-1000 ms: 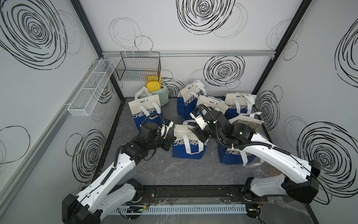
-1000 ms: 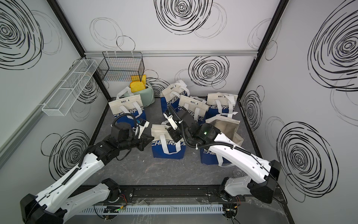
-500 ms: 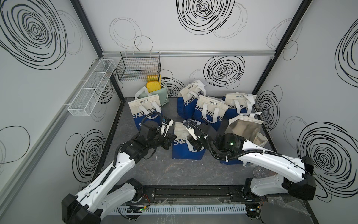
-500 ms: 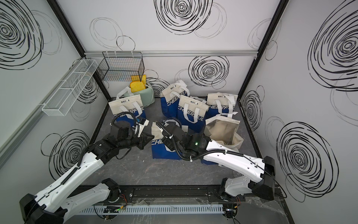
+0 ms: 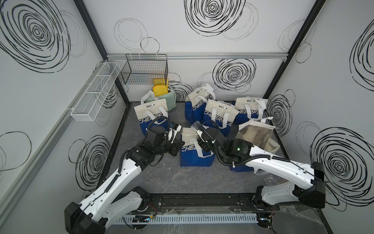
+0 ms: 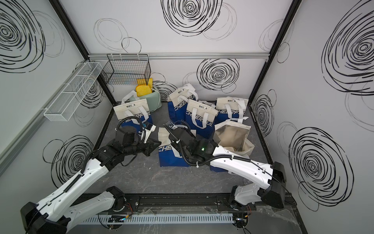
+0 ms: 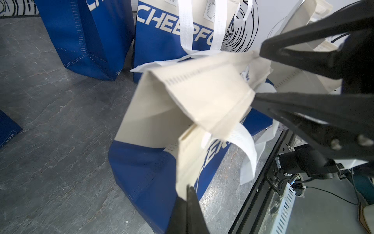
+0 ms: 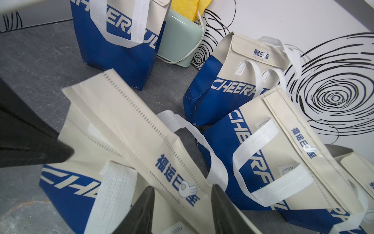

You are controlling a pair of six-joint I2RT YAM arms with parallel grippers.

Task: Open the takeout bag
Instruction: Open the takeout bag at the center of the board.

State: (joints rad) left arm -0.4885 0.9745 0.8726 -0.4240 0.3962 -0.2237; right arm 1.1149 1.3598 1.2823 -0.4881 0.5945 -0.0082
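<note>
The left wrist view shows the left fingers [image 7: 189, 212] pinched shut on the cream edge of the takeout bag [image 5: 192, 160], mid-tabletop [image 5: 162, 178]; the right wrist view shows the right fingers [image 8: 141, 212] spread astride its folded flap [image 8: 141, 141]. A green bin [image 5: 170, 102] behind holds yellow sponges [image 5: 159, 93]

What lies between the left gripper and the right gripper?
The folded cream flap of the takeout bag, seen in the left wrist view: the left gripper pinches the bag's edge, the right gripper is open around the flap's end.
</note>
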